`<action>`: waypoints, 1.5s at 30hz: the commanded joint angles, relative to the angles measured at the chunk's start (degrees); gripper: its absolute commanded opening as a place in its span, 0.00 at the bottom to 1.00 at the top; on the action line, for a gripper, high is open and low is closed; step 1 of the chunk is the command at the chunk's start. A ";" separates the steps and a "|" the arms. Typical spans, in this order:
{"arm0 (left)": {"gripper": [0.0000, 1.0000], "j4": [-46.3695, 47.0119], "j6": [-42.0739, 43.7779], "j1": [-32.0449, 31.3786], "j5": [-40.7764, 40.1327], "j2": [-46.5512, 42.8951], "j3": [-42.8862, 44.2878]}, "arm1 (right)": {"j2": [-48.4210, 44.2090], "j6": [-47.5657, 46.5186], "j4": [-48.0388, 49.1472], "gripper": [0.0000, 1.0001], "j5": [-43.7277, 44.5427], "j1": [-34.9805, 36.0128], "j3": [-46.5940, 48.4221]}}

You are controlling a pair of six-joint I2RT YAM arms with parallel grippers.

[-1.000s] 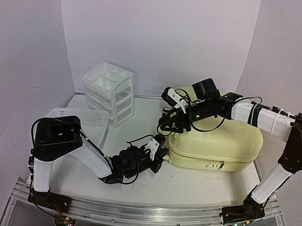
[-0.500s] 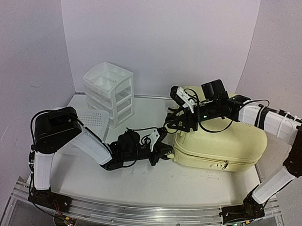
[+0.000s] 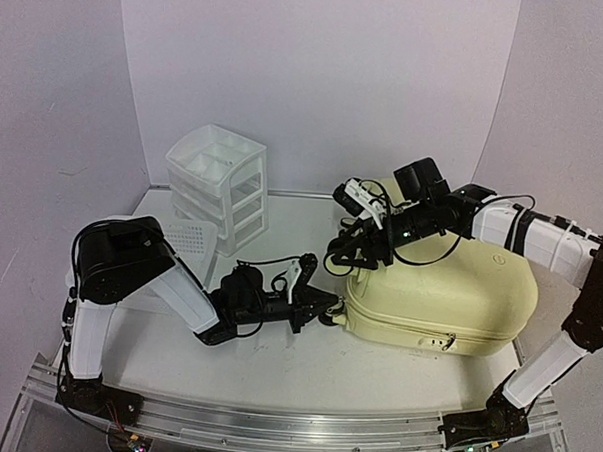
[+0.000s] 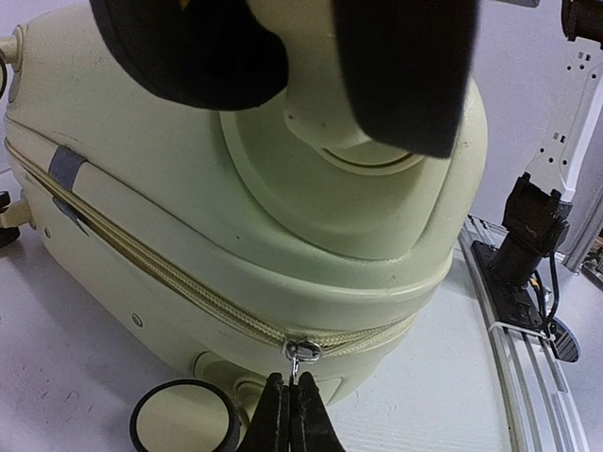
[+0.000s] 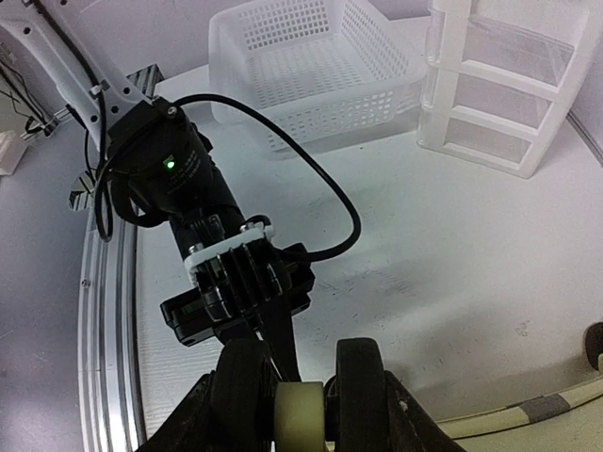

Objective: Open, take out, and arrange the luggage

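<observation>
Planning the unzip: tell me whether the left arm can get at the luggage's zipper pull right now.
Probably yes: the left gripper looks pinched shut on the zipper pull at the corner of the luggage, with nothing between them.

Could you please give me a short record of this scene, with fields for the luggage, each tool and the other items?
luggage: pale yellow, lying flat at the right, zip closed where visible
left tool: shut on the zipper pull at a lower corner of the luggage
right tool: clamped on a cream spinner wheel
other items: white mesh basket and white drawer unit, both left of the luggage
</observation>
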 commanded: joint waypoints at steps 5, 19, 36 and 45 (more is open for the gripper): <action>0.00 0.28 -3.53 5.17 -5.49 3.87 2.02 | -1.30 -7.06 -21.78 0.21 -16.54 -0.51 -0.72; 0.00 -8.36 -11.84 10.45 2.74 13.44 20.33 | -3.75 -10.09 -30.89 0.19 -19.79 0.16 -1.29; 0.00 -14.86 -37.16 18.04 18.05 26.83 44.18 | -7.94 -7.35 -34.21 0.18 -23.52 0.45 -3.92; 0.00 -17.64 -44.80 19.47 16.01 32.66 52.86 | -9.56 -5.71 -35.70 0.18 -24.14 0.52 -5.91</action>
